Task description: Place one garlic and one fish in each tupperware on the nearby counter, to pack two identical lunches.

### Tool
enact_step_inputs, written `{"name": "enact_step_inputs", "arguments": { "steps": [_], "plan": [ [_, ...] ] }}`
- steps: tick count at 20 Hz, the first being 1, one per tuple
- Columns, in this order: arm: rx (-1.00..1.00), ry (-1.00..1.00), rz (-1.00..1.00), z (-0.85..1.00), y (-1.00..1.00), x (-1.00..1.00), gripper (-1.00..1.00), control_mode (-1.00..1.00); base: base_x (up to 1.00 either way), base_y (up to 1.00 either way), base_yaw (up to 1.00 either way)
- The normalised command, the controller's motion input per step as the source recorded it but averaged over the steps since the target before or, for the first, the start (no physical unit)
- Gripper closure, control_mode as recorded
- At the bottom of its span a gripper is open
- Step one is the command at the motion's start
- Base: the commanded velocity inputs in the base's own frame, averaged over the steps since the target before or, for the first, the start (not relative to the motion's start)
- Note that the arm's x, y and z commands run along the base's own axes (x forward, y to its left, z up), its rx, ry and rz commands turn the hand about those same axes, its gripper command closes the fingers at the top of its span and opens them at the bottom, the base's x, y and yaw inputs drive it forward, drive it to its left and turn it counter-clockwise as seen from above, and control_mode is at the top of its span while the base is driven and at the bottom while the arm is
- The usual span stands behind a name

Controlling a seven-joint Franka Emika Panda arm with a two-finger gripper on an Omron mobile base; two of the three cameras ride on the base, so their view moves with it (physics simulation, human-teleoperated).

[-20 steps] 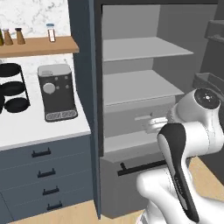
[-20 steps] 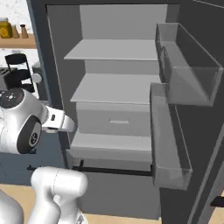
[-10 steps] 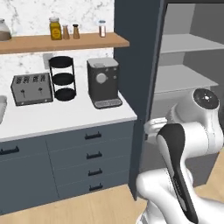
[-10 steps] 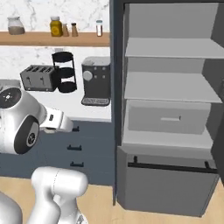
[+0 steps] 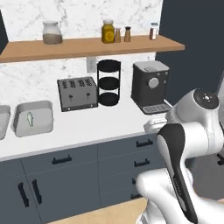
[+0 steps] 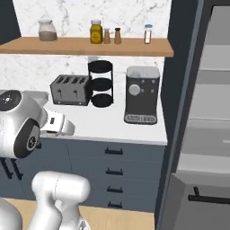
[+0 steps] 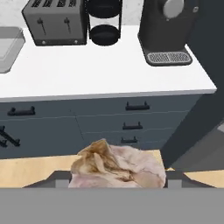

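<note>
In the hand view a pinkish-white garlic [image 7: 117, 167] with a brownish papery top sits between my dark fingertips [image 7: 59, 176]; my gripper [image 7: 117, 176] is shut on it, above the wooden floor in front of the drawers. One pale grey tupperware [image 5: 41, 109] lies on the white counter [image 5: 109, 124] left of the toaster, with a slim pale fish [image 5: 29, 119] inside. A corner of it shows in the hand view as the tupperware [image 7: 13, 48]. The edge of a second tupperware [image 5: 2, 121] shows at the far left.
A dark toaster [image 5: 78, 92], a black tiered rack [image 5: 108, 83] and a coffee machine [image 5: 150, 85] stand along the counter's back. A wooden shelf [image 5: 87, 43] with jars hangs above. Dark drawers [image 7: 109, 118] face me; the fridge [image 6: 206, 126] stands to the right.
The whole picture has swung from the open fridge to the counter: the base has moved, not the things. The gripper stays shut on the garlic.
</note>
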Motion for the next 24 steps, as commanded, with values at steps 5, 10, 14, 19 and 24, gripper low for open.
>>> {"name": "enact_step_inputs", "arguments": {
  "steps": [5, 10, 14, 19, 24],
  "plan": [
    [0.0, 0.0, 0.0, 0.0, 0.0, 0.0, 1.0, 1.0, 0.84, 1.0, 0.01],
    [0.0, 0.0, 0.0, 0.0, 0.0, 0.0, 1.0, 1.0, 0.35, 1.0, 0.0],
    [0.0, 0.0, 0.0, 0.0, 0.0, 0.0, 1.0, 1.0, 0.19, 1.0, 0.0],
    [0.0, 0.0, 0.0, 0.0, 0.0, 0.0, 1.0, 1.0, 0.6, 0.81, 0.0],
    [0.0, 0.0, 0.0, 0.0, 0.0, 0.0, 1.0, 1.0, 0.82, 0.0, 0.0]
  ]
}}
